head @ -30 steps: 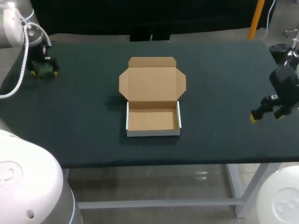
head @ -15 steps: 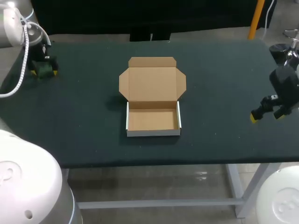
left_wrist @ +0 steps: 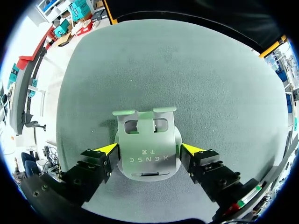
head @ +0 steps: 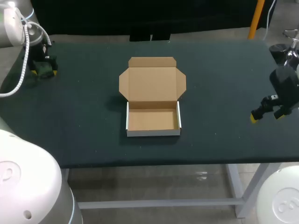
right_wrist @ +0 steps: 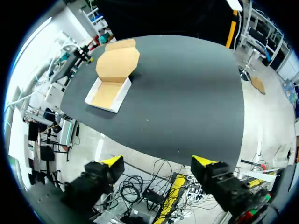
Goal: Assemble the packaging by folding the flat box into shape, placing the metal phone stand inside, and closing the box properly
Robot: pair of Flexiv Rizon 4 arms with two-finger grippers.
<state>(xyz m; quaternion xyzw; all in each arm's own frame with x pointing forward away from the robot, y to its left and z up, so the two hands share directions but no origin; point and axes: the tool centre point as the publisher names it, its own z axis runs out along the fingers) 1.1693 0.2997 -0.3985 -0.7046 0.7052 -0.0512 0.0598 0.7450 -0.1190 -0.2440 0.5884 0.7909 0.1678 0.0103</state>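
Box (head: 153,119) sits mid-bench (head: 224,84), already folded into a shallow tray. Its lid (head: 152,84) lies open and flat on the far side, side flaps spread. Tray empty.

Phone stand (left_wrist: 147,149) is at the far left corner of the bench, well apart from the box, resting on its rounded base with the slotted plate leaning up from it.

Left tool (head: 44,71) is down over the stand. In the left wrist view the yellow tips sit one on each side of the base and are only starting to close, so I take it as not yet gripping the stand. The stand is not yet lifted.

Right tool (right_wrist: 158,163) hangs off the right edge of the bench, spread wide, holding nothing.

Step in hand, as I read it: pick up the stand and carry it to the tray.

To do it well:
- Smooth metal and a curved edge mean the grip could slip or twist. Confirm it is firm and centred before raising.
- Lift straight up, clear of the mat, then travel.
- Come in above the tray walls and lower inside them, clear of the open lid.
- Set the stand flat enough that the lid can close over it.
- Keep the right tool ready to steady the light box.
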